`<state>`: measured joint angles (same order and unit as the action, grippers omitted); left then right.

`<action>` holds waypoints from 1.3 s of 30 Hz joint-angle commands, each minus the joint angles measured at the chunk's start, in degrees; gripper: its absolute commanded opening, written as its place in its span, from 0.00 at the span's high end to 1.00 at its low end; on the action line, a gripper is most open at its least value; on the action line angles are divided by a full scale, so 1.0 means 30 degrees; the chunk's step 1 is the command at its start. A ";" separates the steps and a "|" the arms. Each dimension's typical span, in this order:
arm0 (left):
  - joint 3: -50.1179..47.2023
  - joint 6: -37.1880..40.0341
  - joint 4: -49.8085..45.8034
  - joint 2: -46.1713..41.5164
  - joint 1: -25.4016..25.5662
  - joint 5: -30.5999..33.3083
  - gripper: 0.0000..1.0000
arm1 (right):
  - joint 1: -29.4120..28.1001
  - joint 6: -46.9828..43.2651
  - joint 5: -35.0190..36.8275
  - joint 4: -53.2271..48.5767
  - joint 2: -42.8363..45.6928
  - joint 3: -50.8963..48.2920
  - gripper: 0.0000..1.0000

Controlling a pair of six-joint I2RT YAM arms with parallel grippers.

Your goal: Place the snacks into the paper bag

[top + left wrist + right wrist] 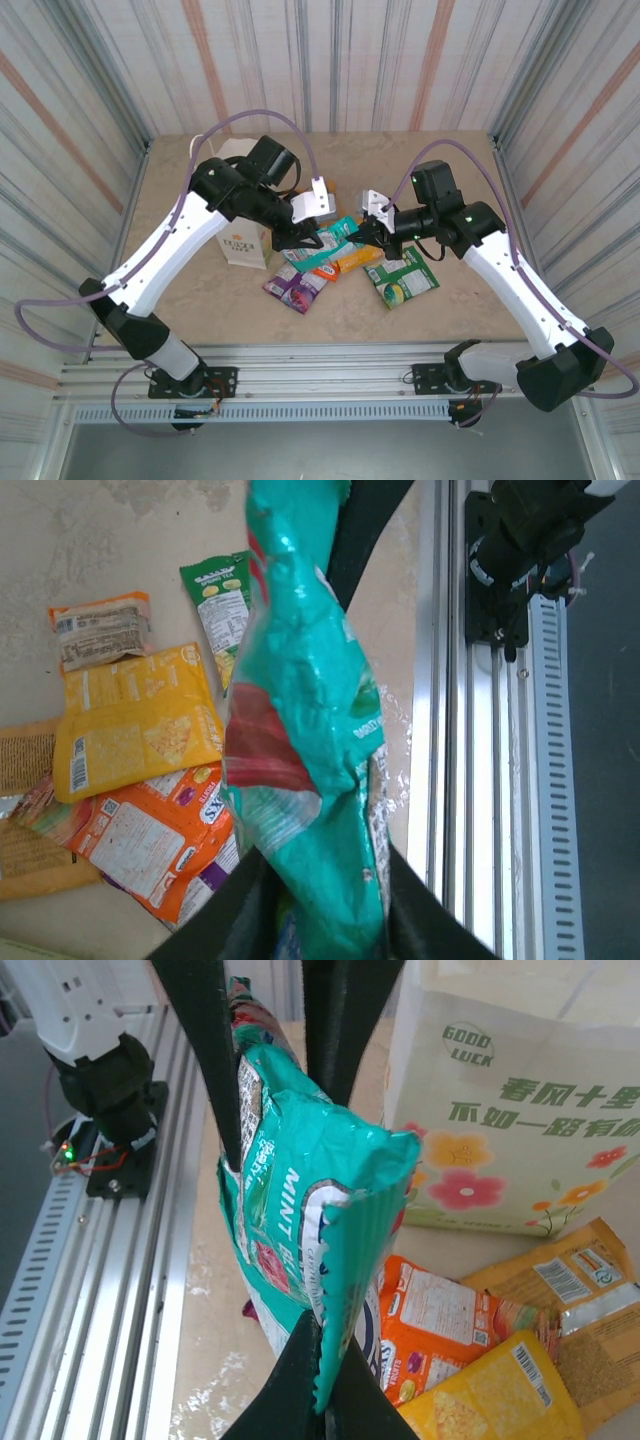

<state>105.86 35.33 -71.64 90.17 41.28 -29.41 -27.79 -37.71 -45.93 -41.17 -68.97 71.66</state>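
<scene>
We note one teal packet [300,1210] held up mid-table by both arms: right gripper [322,1360] clamped tight on one end, left gripper [325,905] closed on the other. Paper bag [500,1110] upright far left, inside hidden. Other packets [135,735] lie on the table [200,290] beside it.

paper bag [520,1110] — top, right edge cropped

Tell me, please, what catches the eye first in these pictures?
The teal packet stands out: it hangs above the middle of the table, pinched between the left hand and the right hand. Below it lies a heap of other packets, and the white paper bag stands upright beside them.
</scene>
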 commanded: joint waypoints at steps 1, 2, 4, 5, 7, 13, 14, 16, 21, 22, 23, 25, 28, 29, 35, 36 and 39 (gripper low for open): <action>0.0630 0.0176 -0.1229 0.0097 0.0216 -0.0629 0.80 | -0.0171 0.0575 0.0374 0.0970 0.0165 0.0086 1.00; 0.0630 0.0127 -0.1200 0.0043 0.0216 -0.0620 0.85 | -0.0170 0.0713 0.0607 0.1049 0.0211 0.0059 1.00; 0.0717 -0.0001 -0.1148 -0.0082 0.0201 -0.0587 0.91 | -0.0170 0.0873 0.0941 0.1152 0.0308 -0.0036 0.96; 0.0796 -0.0155 -0.1021 -0.0155 0.0216 -0.0472 0.94 | -0.0177 0.1003 0.1174 0.1254 0.0387 -0.0109 0.90; 0.0832 -0.0603 -0.0570 -0.0382 0.0215 0.0002 0.97 | -0.0141 0.1414 0.1626 0.1608 0.0665 -0.0361 0.80; 0.1022 -0.2388 0.1703 -0.1500 0.0230 0.3106 1.00 | 0.1056 0.6149 0.3667 0.6190 0.2695 -0.2999 0.56; 0.1356 -0.2919 0.2069 -0.1550 0.0205 0.3811 1.00 | 0.1311 0.7213 0.4072 0.7193 0.3084 -0.3606 0.55; 0.2311 -0.3759 0.2299 -0.1468 0.0212 0.4857 1.00 | 0.1713 0.8707 0.4491 0.8542 0.3718 -0.4554 0.52; 0.3572 -0.5056 0.4432 -0.1872 0.0146 0.8345 1.00 | 0.1852 1.0655 0.5888 0.8786 0.3941 -0.5125 0.51; 0.3413 -0.5250 0.5369 -0.2146 0.0086 0.8929 1.00 | 0.1848 1.1052 0.6117 0.8607 0.3817 -0.5004 0.51; 0.3309 -0.5420 0.6111 -0.2342 -0.0035 0.9245 1.00 | 0.1852 1.1315 0.6222 0.8435 0.3701 -0.4918 0.51; 0.3321 -0.5677 0.7447 -0.2611 -0.0357 0.9717 1.00 | 0.1814 1.2019 0.6413 0.8268 0.3460 -0.4658 0.51; 0.3679 -0.5885 0.8645 -0.2664 -0.0951 1.0942 1.00 | 0.1816 1.2761 0.6568 0.8295 0.3216 -0.4508 0.50; 0.3748 -0.5937 0.8995 -0.2688 -0.1172 1.1355 1.00 | 0.1808 1.2960 0.6580 0.8339 0.3133 -0.4477 0.50; 0.2800 -0.7227 1.2417 -0.3604 -0.3466 1.2411 1.00 | 0.1591 1.3841 0.6445 0.8394 0.2666 -0.4461 0.49; 0.2592 -0.7425 1.2770 -0.3739 -0.3904 1.2765 1.00 | 0.1535 1.3910 0.6485 0.8367 0.2616 -0.4434 0.49; 0.2553 -0.8133 1.2416 -0.3927 -0.5092 1.3620 1.00 | 0.1449 1.4140 0.6528 0.8190 0.2470 -0.4406 0.49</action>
<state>113.62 14.37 -39.90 81.30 28.25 7.01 -22.92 2.42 -26.76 -16.67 -61.12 56.73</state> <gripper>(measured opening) 0.110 0.510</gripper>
